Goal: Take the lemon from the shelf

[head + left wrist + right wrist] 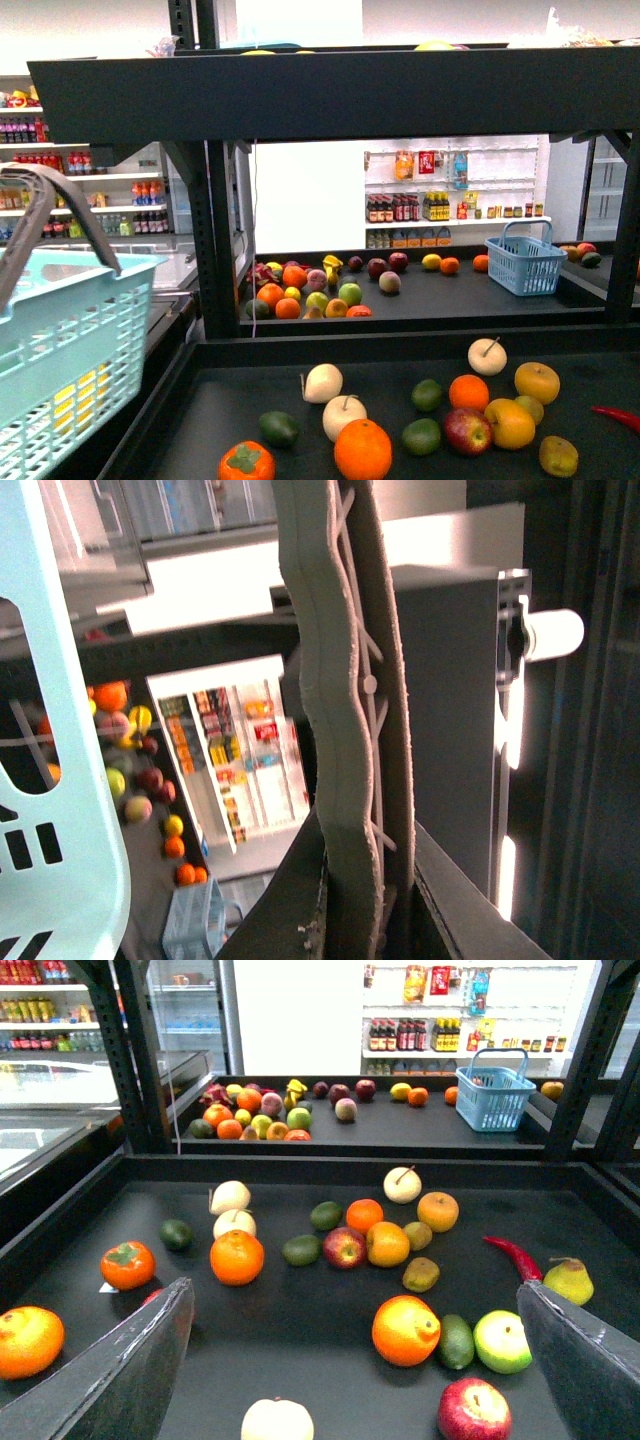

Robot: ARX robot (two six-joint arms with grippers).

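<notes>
The lemon [406, 1330], a big yellow-orange fruit with a small tapered nub, lies on the lower deck of the black shelf [300, 1350]. In the right wrist view it sits between the wide-apart fingers of my open right gripper [355, 1290], nearer the right finger [580, 1360], which touches nothing. The front view does not show it. My left gripper [365, 920] is shut on the grey basket handle [335, 700]. The pale turquoise basket [60, 340] hangs at the left, beside the shelf [350, 95].
Around the lemon lie a dark green avocado [456, 1342], a green apple [502, 1341], a red apple [474, 1411], a cream apple [277, 1422], oranges [237, 1257] and a red chilli [513, 1256]. Black posts [220, 240] frame the opening. A further deck holds more fruit and a blue basket [525, 262].
</notes>
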